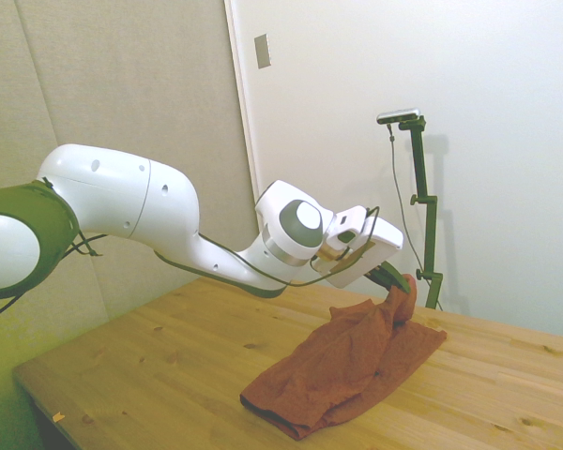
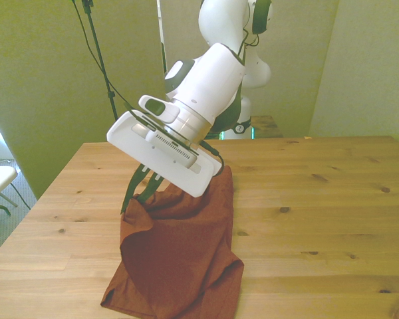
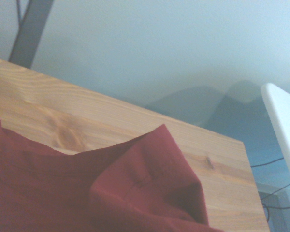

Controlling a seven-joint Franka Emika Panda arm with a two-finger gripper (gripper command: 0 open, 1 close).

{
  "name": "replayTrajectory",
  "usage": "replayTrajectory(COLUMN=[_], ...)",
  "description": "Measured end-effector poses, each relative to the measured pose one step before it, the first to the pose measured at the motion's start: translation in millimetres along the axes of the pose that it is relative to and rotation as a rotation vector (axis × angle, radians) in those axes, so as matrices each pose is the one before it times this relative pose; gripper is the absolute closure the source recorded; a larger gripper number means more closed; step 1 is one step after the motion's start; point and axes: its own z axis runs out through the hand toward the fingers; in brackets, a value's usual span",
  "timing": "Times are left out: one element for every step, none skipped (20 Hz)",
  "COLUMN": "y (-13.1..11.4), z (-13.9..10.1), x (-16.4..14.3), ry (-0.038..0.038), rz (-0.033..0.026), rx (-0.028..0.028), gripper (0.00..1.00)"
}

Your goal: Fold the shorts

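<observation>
Side view: gripper [image 1: 401,279] is clamped on a raised edge of shorts [image 1: 347,366], lifting it off table [image 1: 169,366] while the rest lies in a rumpled heap w/ the far end near the table's front edge. Fabric looks soft, light, limp; expect sag and bunching, no shape retention. Grip at hem or waistband corner, approx. flat, to drag one half over the other.

side view off the table's [image 1: 169,375] flank, front view facing across it, wrist view close, all sharing the shorts [image 1: 347,366]
</observation>
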Motion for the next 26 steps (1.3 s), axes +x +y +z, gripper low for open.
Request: replayTrajectory(y=[2.96, 2.15, 1.38, 0.95, 1.12, 1.30, 1.69, 2.01, 2.06, 1.78, 1.16, 0.25, -1.08, -1.78, -2.63, -3.05, -2.83, -1.65, -0.60, 0.17, 1.67, 2.92, 3.08, 2.62, 2.27, 1.71], z=[2.01, 0.57, -0.09, -0.26, -0.01, -0.01, -0.43, -0.77, -1.58, -2.35, -2.76, -3.54, -4.15, -5.59, -7.54, -9.66, -12.02, -13.03, -13.22, -12.22, -10.68, -8.98, -7.54, -7.80, -9.29, -10.83], x=[2.02, 1.89, 1.83, 1.69, 1.52, 1.37, 1.82, 2.29, 2.78, 2.83, 2.19, 0.70, -2.77, -6.65, -9.13, -12.32, -14.02, -15.67, -17.20, -19.54, -21.09, -22.60, -23.10, -22.92, -21.10, -19.89], ry=[-0.00020, 0.00201, 0.00160, 0.00041, -0.00328, -0.00448, -0.00197, -0.00393, -0.00531, -0.00605, -0.01076, -0.01813, -0.03337, -0.04858, -0.05302, -0.05409, -0.05458, -0.05735, -0.05887, -0.05977, -0.05853, -0.06257, -0.06072, -0.05444, -0.03810, -0.01983], rz=[0.00303, 0.00241, 0.00302, 0.00347, 0.00603, 0.00525, 0.00365, 0.00978, 0.01011, 0.01248, 0.01038, 0.01239, 0.01073, 0.00851, 0.00662, 0.00269, 0.00375, 0.00180, -0.00026, -0.00578, -0.00670, -0.01195, -0.01295, -0.01305, -0.01111, -0.01419], rx=[-0.00378, -0.00300, -0.00095, 0.00026, 0.00161, 0.00199, 0.00102, 0.00253, 0.00467, 0.00648, 0.01009, 0.01374, 0.01738, 0.01519, 0.01640, 0.01445, 0.01037, 0.00825, 0.00689, 0.00376, 0.00156, 0.00178, 0.00417, 0.00641, 0.00933, 0.00962], gripper=[0.00, 0.00, 0.00, 0.00, 0.00, 0.00, 0.00, 0.00, 0.00, 0.00, 0.00, 0.00, 0.00, 0.00, 0.00, 0.00, 0.00, 0.00, 0.00, 0.00, 0.00, 0.00, 0.00, 0.00, 0.00, 0.00])
